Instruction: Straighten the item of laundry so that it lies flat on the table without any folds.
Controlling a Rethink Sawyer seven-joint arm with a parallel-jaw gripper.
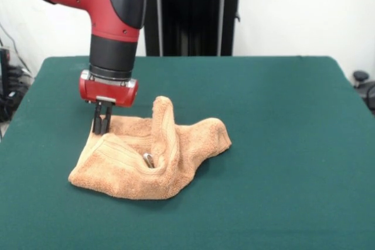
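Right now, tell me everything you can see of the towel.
The towel is tan terry cloth, crumpled in a heap on the green table, not flat. A ridge stands up in its middle, with ribbed bands on the folds and a small metal-looking loop near the centre. The gripper meets its far left edge, fingers close together.

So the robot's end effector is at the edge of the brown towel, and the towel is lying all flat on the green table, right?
Not quite. The end effector is at the edge of the brown towel on the green table, but the towel is not flat. The front view shows it bunched up, with a tall fold standing up in the middle and rumpled ridges around it.
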